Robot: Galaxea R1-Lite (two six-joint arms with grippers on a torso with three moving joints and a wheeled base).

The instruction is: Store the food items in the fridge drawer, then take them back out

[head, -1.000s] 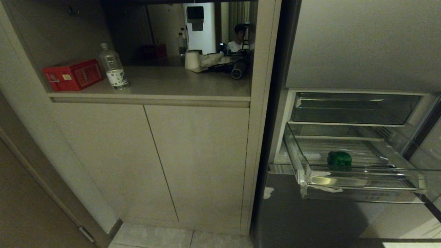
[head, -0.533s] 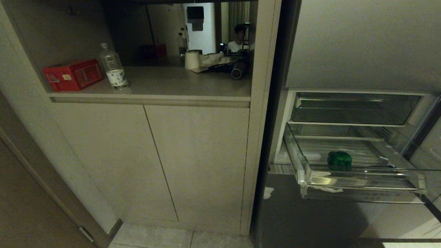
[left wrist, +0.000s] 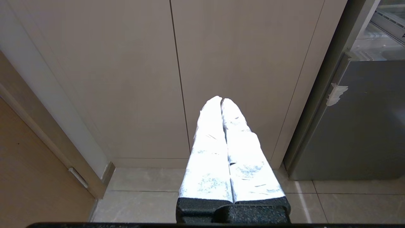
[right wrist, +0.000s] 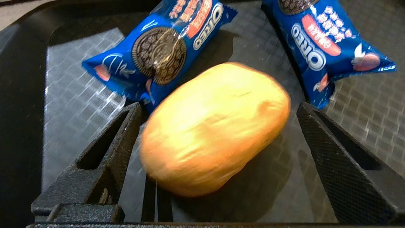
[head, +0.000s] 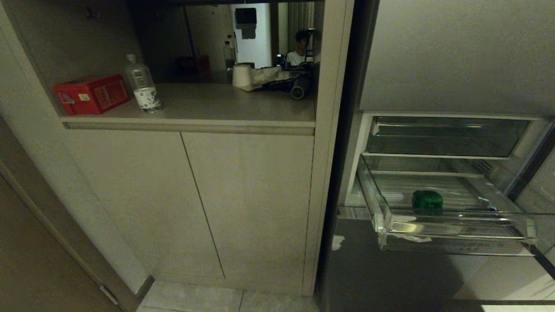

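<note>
The right gripper (right wrist: 218,133) hangs over a dark tray (right wrist: 79,91) with its two black fingers (right wrist: 107,148) spread wide on either side of the orange-brown food item (right wrist: 215,126), one finger touching or almost touching it, the other standing off; nothing is pinched yet. Two blue Oreo packets (right wrist: 161,47) lie just beside the piece on the tray. The green food item (head: 427,200) already sits on the ribbed floor of the fridge drawer (head: 455,227), which stands pulled out. This looks like the storing stage, second piece: the next move calls for closing squarely on the rounded body. The left gripper (left wrist: 221,101) is parked facing the cabinet doors (left wrist: 133,79), its fingers pressed together.
</note>
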